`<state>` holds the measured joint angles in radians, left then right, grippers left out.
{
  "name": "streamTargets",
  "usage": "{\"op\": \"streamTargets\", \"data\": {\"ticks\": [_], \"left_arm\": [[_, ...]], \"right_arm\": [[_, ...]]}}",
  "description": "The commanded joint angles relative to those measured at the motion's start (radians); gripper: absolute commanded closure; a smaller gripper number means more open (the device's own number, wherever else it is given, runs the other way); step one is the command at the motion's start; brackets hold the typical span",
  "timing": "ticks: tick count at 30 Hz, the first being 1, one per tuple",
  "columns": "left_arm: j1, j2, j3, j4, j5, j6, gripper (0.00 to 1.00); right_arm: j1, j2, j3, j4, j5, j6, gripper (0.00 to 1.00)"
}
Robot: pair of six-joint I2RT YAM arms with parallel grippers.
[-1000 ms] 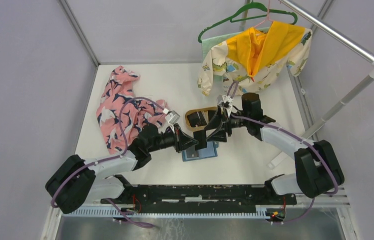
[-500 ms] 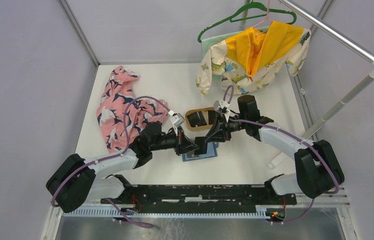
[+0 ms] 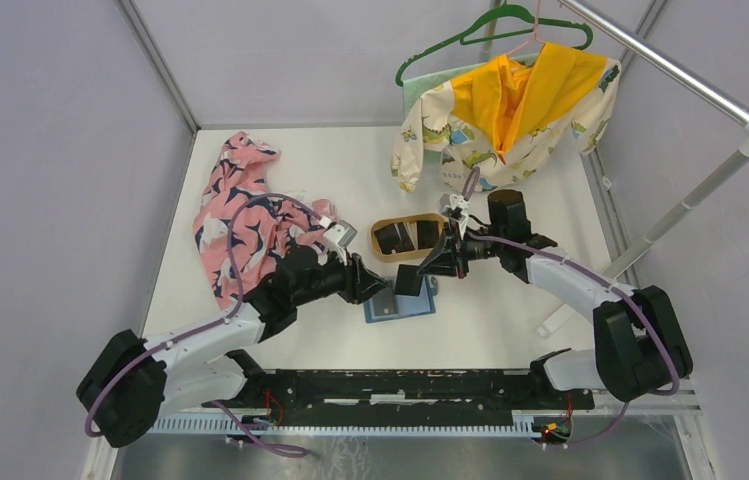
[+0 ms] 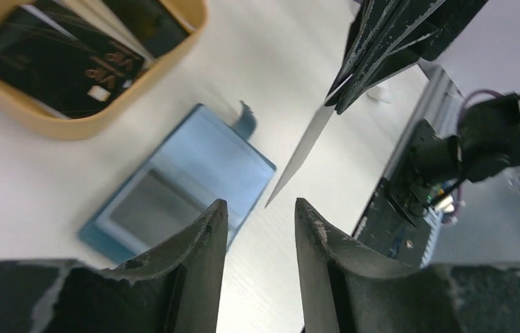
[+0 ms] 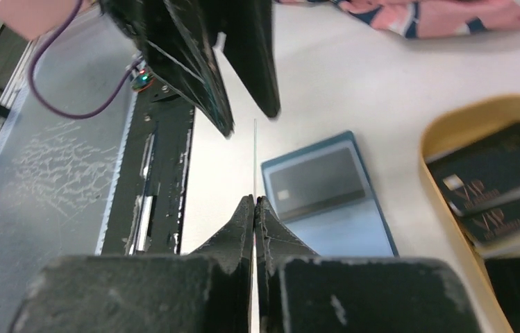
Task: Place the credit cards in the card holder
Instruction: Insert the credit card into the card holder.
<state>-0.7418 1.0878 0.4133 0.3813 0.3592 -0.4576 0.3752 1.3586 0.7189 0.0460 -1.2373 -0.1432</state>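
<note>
The teal card holder lies open and flat on the white table, with a dark card in its left pocket. My right gripper is shut on one of the credit cards, held edge-on well above the card holder. In the left wrist view that card hangs as a pale sliver from the right fingers. My left gripper is open with nothing between its fingers, just left of the card and over the holder. More dark credit cards lie in the tan tray.
A pink patterned cloth lies on the table at the left. Garments on hangers hang from a rail at the back right, close behind the right arm. The black base rail runs along the near edge.
The right gripper has shut on the card that the left gripper held. The left gripper has opened, let go and drawn back a little to the left.
</note>
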Motion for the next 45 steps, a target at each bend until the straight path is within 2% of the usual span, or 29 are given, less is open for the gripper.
{"op": "streamTargets", "data": {"ticks": [1,6,10,14,20,30,37,45], "left_arm": [[-0.001,-0.07,0.001,-0.135,-0.252,-0.04,0.51],[-0.001,-0.002,-0.001,-0.181,-0.353,-0.06,0.43],[-0.001,0.076,0.018,-0.197,-0.434,-0.07,0.42],[-0.001,0.122,0.026,-0.19,-0.434,-0.073,0.41],[-0.011,0.166,0.021,-0.169,-0.406,-0.084,0.39],[-0.043,0.318,0.076,-0.164,-0.377,-0.088,0.4],[-0.062,0.387,0.113,-0.191,-0.377,-0.082,0.53],[-0.073,0.427,0.138,-0.203,-0.369,-0.06,0.58]], "right_arm": [[-0.048,0.017,-0.045,0.09,0.101,0.142,1.0],[-0.05,0.117,-0.052,0.106,0.156,0.258,1.0],[-0.049,0.15,-0.091,0.175,0.223,0.369,1.0],[-0.049,0.18,-0.138,0.267,0.265,0.49,1.0],[-0.046,0.242,-0.156,0.347,0.252,0.585,1.0],[-0.042,0.273,-0.167,0.352,0.313,0.615,1.0],[-0.037,0.28,-0.159,0.265,0.369,0.565,1.0],[-0.021,0.304,-0.124,0.118,0.412,0.467,1.0]]}}
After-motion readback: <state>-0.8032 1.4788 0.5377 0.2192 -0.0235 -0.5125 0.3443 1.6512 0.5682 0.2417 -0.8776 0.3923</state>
